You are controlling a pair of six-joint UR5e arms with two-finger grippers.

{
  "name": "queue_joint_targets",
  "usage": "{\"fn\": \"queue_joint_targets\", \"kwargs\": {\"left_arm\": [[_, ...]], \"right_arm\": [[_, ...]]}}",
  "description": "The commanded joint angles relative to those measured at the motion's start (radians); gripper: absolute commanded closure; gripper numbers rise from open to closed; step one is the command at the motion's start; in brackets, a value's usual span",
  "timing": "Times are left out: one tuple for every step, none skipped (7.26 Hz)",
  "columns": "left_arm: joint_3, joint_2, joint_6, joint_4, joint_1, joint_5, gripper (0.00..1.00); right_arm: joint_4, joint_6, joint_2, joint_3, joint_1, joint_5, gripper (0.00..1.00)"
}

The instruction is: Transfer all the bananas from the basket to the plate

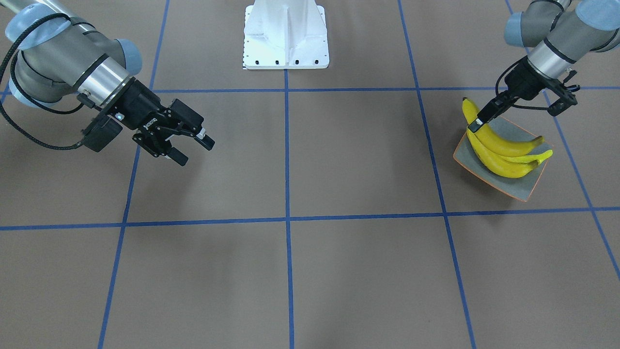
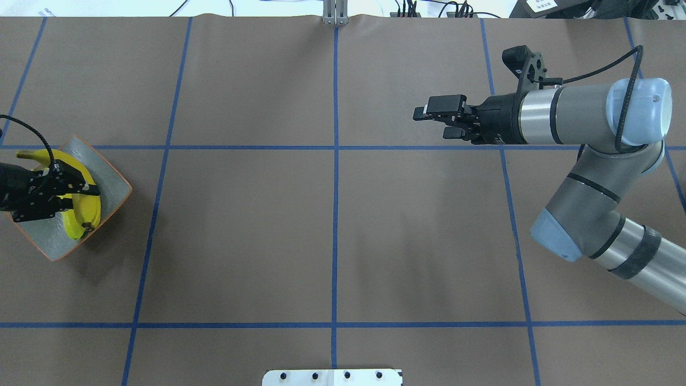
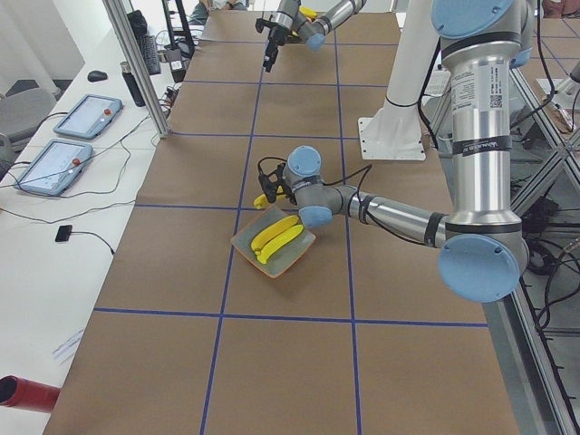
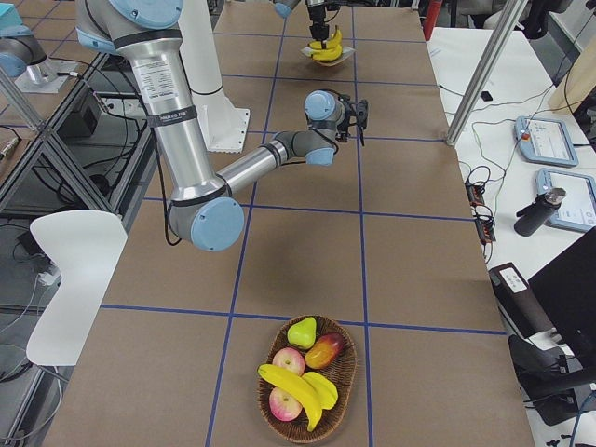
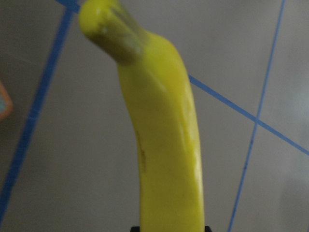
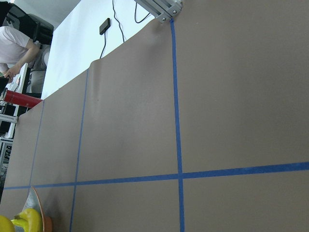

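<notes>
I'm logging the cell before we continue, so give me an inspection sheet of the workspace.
Surface: brown table cover, blue tape grid.
Job's things: bananas lie on the plate; another banana sits in the wicker basket with a pear and apples.
Clutter: nothing seen.
Pincers: left pincer shut on a banana at the plate; right pincer open, empty.
Cables: black cable along the right arm.
Surroundings: tablets, white chair.

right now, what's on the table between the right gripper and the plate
Nothing: in the overhead view the stretch from the right gripper to the plate is bare brown table, crossed only by blue tape lines.
</notes>
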Motion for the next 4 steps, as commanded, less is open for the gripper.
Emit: {"fn": "queue_joint_targets", "kwargs": {"left_arm": [[0.055, -0.082, 0.003, 0.085, 0.005, 0.02, 1.0], [0.069, -0.087, 0.017, 0.084, 0.005, 0.02, 1.0], [0.069, -0.081, 0.037, 0.084, 0.003, 0.018, 1.0], [0.077, -0.079, 0.045, 0.084, 0.002, 0.011, 1.0]], "right_arm": [[0.0, 0.0, -0.028, 0.021, 0.0, -0.001, 0.0], [0.0, 0.0, -0.03, 0.023, 0.0, -0.001, 0.0], [0.0, 0.001, -0.03, 0.024, 0.0, -0.001, 0.0], [0.0, 0.0, -0.03, 0.024, 0.0, -0.001, 0.0]]}}
